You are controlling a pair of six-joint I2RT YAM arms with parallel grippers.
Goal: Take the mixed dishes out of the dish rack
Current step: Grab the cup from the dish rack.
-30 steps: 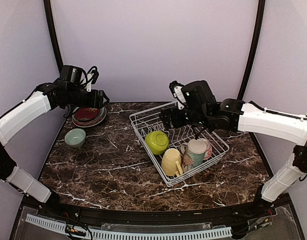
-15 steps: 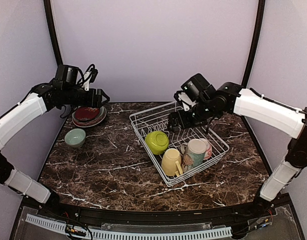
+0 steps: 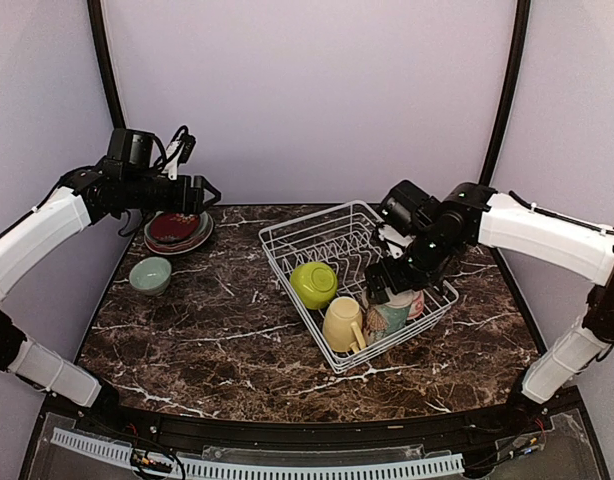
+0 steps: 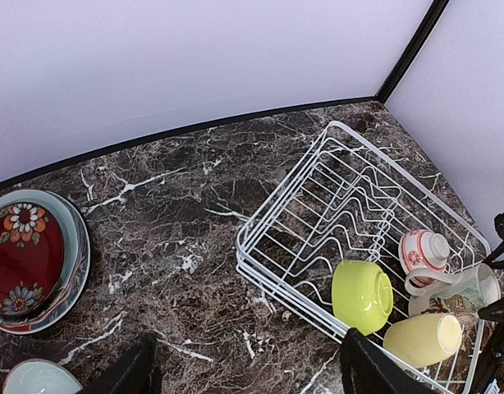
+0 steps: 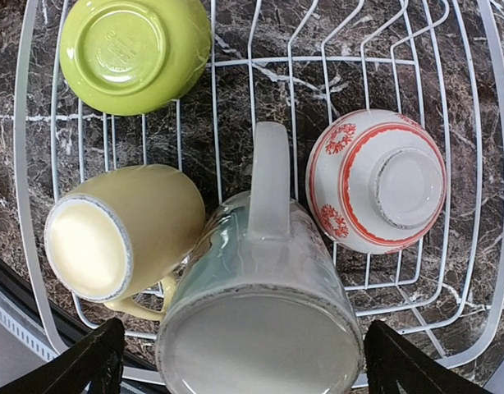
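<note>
The white wire dish rack (image 3: 287, 240) holds a lime bowl (image 3: 313, 283), a yellow mug (image 3: 342, 322), a cream patterned mug (image 3: 395, 308) and a red-patterned bowl (image 3: 419, 300). My right gripper (image 3: 385, 288) hangs open just above the cream mug. In the right wrist view the gripper (image 5: 248, 361) has one finger (image 5: 96, 357) on each side of the mug's upturned base (image 5: 260, 336), with a gap on both sides. My left gripper (image 3: 202, 195) is open and empty, high above the stacked plates (image 3: 177, 232). In the left wrist view it (image 4: 248, 373) is over bare table.
A pale teal bowl (image 3: 150, 275) sits on the table in front of the plate stack, at the left. The top plate is red with flowers (image 4: 26, 254). The rack's far half (image 4: 350, 189) holds only tines. Curtain walls close in on the back and sides.
My right gripper has swung from the rack's far side toward the near right and come down over the cream mug. The left arm has hardly moved.
</note>
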